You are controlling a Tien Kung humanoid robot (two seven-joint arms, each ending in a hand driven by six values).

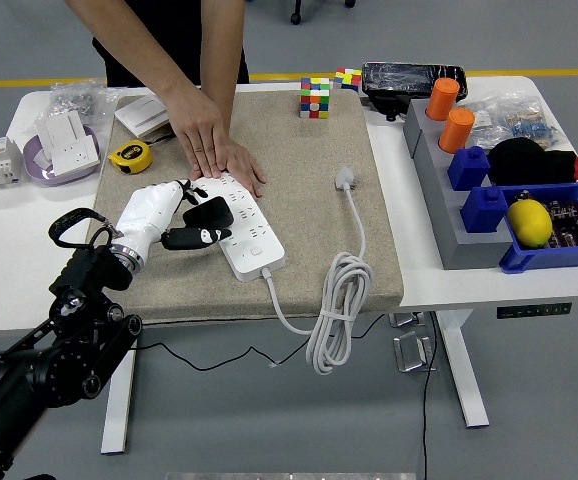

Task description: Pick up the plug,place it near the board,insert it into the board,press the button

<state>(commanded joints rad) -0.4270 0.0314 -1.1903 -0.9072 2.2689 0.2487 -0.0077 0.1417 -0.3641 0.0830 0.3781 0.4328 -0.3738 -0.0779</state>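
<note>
Left of centre in the frame, the robot's left hand (pixel 169 213) reaches in from the lower left on its black arm and sits at the left edge of the white power strip (pixel 241 225), which lies diagonally on the tan mat (pixel 309 190). Its black fingers are bent around the black plug, while the dark thumb and a dark finger rest over the strip's left side; whether they actually press a button is hard to tell from this angle. The strip's own white plug (pixel 345 179) lies by itself on the mat right of centre, well apart from the hand, and its white cable (pixel 337 310) runs down the mat and hangs in loops over the table's near edge. From the top of the frame a person's hand (pixel 214 148) lies flat on the far end of the strip, palm down. A yellow tape measure (pixel 129 157) sits at upper left on the mat, and a colour cube (pixel 315 98) stands at its far edge.
</note>
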